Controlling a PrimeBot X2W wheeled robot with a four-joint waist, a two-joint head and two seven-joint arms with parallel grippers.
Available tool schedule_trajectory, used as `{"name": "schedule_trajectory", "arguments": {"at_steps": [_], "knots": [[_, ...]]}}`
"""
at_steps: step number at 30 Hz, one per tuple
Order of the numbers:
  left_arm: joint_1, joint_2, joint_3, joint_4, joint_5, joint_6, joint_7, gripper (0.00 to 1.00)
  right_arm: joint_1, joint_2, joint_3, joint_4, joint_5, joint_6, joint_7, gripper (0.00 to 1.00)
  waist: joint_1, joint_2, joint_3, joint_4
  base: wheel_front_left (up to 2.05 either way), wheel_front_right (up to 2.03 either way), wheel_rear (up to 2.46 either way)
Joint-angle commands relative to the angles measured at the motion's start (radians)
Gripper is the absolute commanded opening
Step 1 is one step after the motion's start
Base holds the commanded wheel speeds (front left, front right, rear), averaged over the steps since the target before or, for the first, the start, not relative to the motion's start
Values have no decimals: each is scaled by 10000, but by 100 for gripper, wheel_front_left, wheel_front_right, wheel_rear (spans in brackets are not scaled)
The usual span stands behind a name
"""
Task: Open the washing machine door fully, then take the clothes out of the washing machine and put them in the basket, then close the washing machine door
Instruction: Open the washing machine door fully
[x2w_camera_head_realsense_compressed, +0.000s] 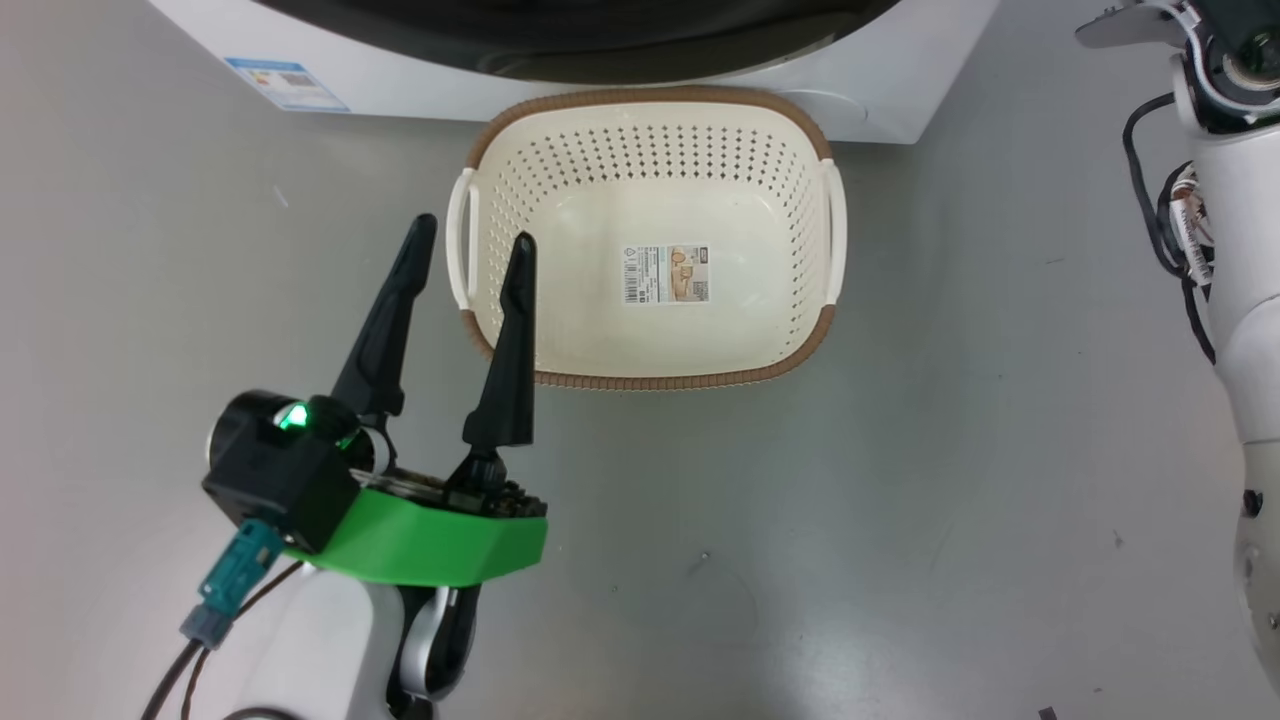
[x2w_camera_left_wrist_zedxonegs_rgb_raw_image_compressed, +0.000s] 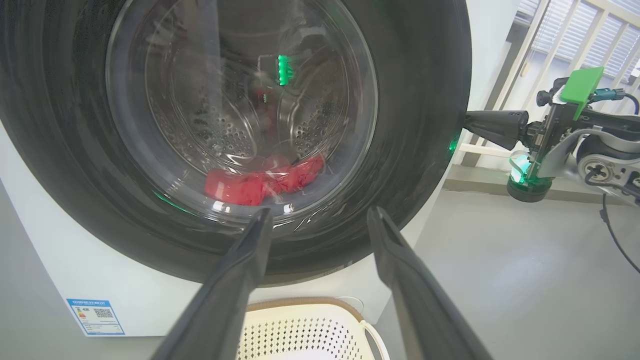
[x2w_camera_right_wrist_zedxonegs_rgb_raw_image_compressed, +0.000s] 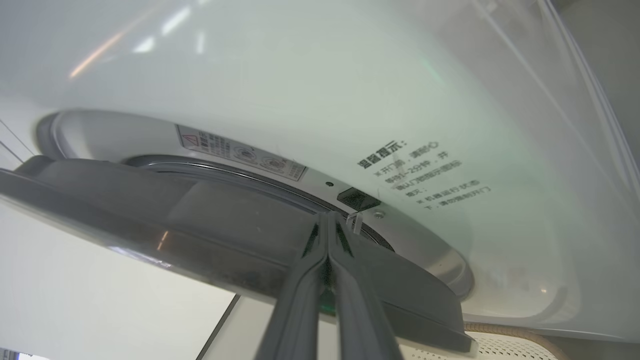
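Left gripper (x2w_camera_head_realsense_compressed: 473, 232) sits closest to me, low on the left of the head view, jaws spread wide with nothing between them, one dark finger crossing in front of the left wall of the basket (x2w_camera_head_realsense_compressed: 650, 381). That basket stands empty on the grey floor (x2w_camera_head_realsense_compressed: 950, 500), a paper label (x2w_camera_head_realsense_compressed: 667, 273) flat on its bottom, its far rim close to the foot of the washing machine (x2w_camera_head_realsense_compressed: 900, 95); touching or not, I cannot tell. Small blue label (x2w_camera_head_realsense_compressed: 287, 84) on the machine's lower left front. Through the left wrist I'm looking at the washing machine door (x2w_camera_left_wrist_zedxonegs_rgb_raw_image_compressed: 425, 150), glossy black rim around the glass bowl, and the clothes (x2w_camera_left_wrist_zedxonegs_rgb_raw_image_compressed: 260, 182) lie as a red heap at the bottom of the steel drum (x2w_camera_left_wrist_zedxonegs_rgb_raw_image_compressed: 220, 130), behind that glass. Right gripper (x2w_camera_right_wrist_zedxonegs_rgb_raw_image_compressed: 327, 218) is up at the door's right edge, jaws pressed together and holding nothing, tips by the dark latch slot (x2w_camera_right_wrist_zedxonegs_rgb_raw_image_compressed: 357, 199), where the door's edge stands barely off the white front. Beyond, smooth floor runs to white slats (x2w_camera_left_wrist_zedxonegs_rgb_raw_image_compressed: 560, 45), blinds or railing I cannot tell
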Motion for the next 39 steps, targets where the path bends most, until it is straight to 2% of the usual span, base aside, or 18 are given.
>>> {"name": "schedule_trajectory", "arguments": {"at_steps": [1,15,22,31,39], "knots": [[-107,154,213,-209,-71,100,-78,100,-253,154,86,-224,135,6,145,0,0,0,26,65,0,0,0],[-123,154,-110,-130,-264,172,-78,100,-1053,-247,424,773,701,6,961,0,0,0,79,558,0,0,0],[-33,154,-60,-111,-268,147,-78,100,-789,-338,760,293,1238,6,1811,0,0,0,4,608,0,0,0],[-19,154,-2,-90,-217,145,-78,100,-405,-347,977,-68,1609,6,2119,0,0,0,-71,503,0,0,0],[68,154,47,-39,-272,165,-78,100,388,-620,1050,-588,1955,6,2400,0,0,0,-443,705,0,0,0]]}}
